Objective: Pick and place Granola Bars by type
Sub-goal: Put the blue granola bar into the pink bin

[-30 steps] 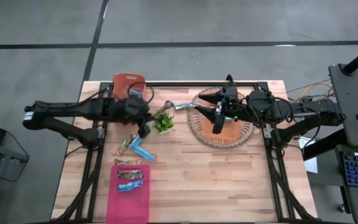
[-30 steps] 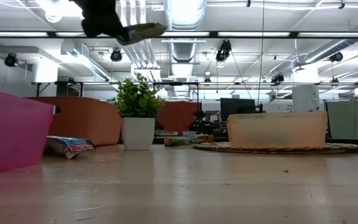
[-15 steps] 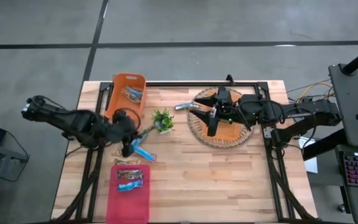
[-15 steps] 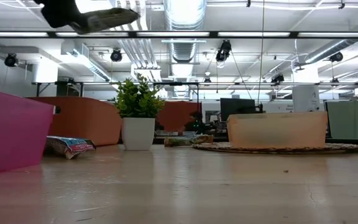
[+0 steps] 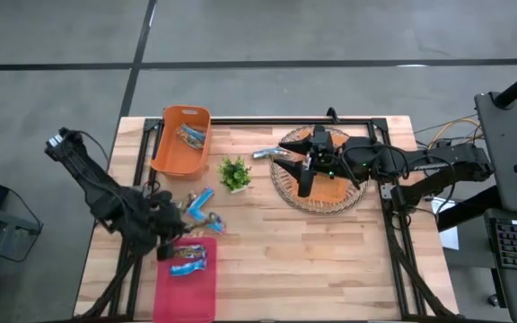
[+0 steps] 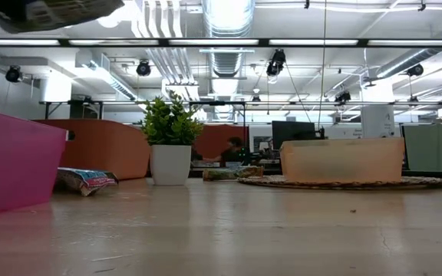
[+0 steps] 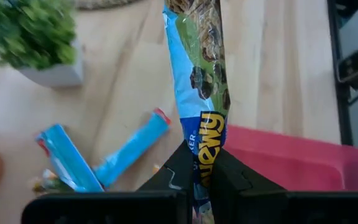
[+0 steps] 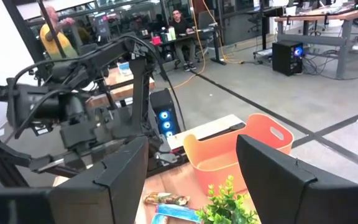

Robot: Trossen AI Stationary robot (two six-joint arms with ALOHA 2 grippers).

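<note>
Partly cropped granola bar between fingers

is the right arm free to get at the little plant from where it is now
Probably yes: the right pincer hangs open and empty over the woven mat, with just a granola bar on the table between it and the plant.

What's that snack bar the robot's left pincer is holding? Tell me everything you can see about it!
The granola bar is a long bar in a shiny wrapper, bright blue with green, showing pictures of chocolate-chip granola and yellow letters. The left pincer is shut on one end of it, so the rest sticks out straight ahead. It hangs in the air above the wooden table, near the edge of the pink bin.
</note>
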